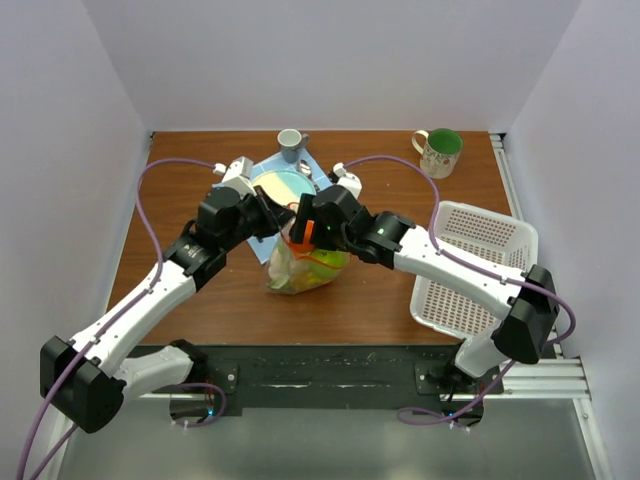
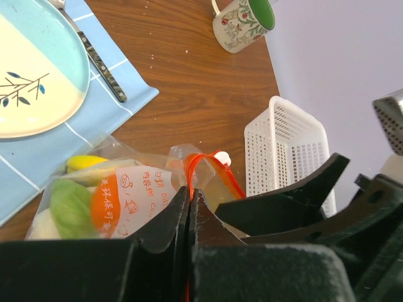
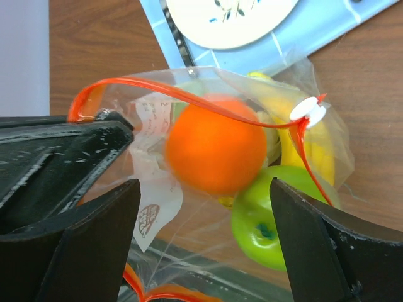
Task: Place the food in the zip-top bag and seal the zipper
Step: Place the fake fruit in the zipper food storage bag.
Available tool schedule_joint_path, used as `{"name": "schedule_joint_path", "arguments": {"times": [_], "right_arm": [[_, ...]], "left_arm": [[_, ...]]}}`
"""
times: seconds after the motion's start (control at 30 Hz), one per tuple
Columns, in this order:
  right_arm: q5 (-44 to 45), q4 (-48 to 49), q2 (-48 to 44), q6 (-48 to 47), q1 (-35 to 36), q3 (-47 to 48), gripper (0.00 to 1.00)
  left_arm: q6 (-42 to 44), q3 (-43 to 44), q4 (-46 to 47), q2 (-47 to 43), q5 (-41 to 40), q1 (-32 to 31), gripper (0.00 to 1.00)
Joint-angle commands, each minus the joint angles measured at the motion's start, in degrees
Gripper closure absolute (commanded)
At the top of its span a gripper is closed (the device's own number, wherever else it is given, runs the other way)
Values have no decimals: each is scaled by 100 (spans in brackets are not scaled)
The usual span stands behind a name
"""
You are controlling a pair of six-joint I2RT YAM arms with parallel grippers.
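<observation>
The clear zip-top bag (image 1: 300, 268) lies mid-table, its mouth held up. My left gripper (image 2: 189, 196) is shut on the orange-red zipper strip (image 2: 196, 162) at one end of the mouth. My right gripper (image 3: 204, 233) is open right over the open mouth, touching nothing. The orange (image 3: 216, 143) is blurred between its fingers, just inside the mouth below the strip (image 3: 189, 97). The green apple (image 3: 277, 214) and yellow banana (image 3: 302, 135) lie in the bag. In the left wrist view the banana (image 2: 85, 162) and the pale green leafy piece (image 2: 69, 204) show through the plastic. A white slider (image 3: 306, 110) sits on the strip.
A plate (image 1: 283, 185) on a blue placemat (image 2: 119, 82) with a spoon (image 2: 101, 60) lies just behind the bag. A grey cup (image 1: 291, 143) and a green-lined mug (image 1: 438, 152) stand at the back. A white lattice basket (image 1: 480, 265) stands at the right.
</observation>
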Motion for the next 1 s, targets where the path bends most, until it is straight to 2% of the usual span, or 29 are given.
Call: {"name": "schedule_joint_path", "arguments": {"times": [0.0,0.17,0.27,0.33,0.4,0.5,0.73,0.97], "right_arm": [[474,-284,-301,-250,14,469,12],[1192,-933,-390,-548,-12,758,13],[1475,-1224,-320,-812,-161,899,18],[1301,-1164,-276,-1005,-458,830,28],[759,-892,-241,-1076,-714,619,33],[117,-523,-197,-971,-1153,364,34],[-227,-496,181,-208,-1417,408,30],[-983,163,-38,593,-1585,-637,34]], "left_arm": [[-74,-64,322,-186,-23,115,100],[-13,-108,366,-186,135,132,100],[93,-90,314,-186,231,132,100],[146,-99,296,-212,258,141,100],[207,-99,269,-238,311,141,100],[234,-134,269,-239,416,150,100],[313,-371,401,-221,820,141,100],[401,-688,384,-388,1234,150,100]]}}
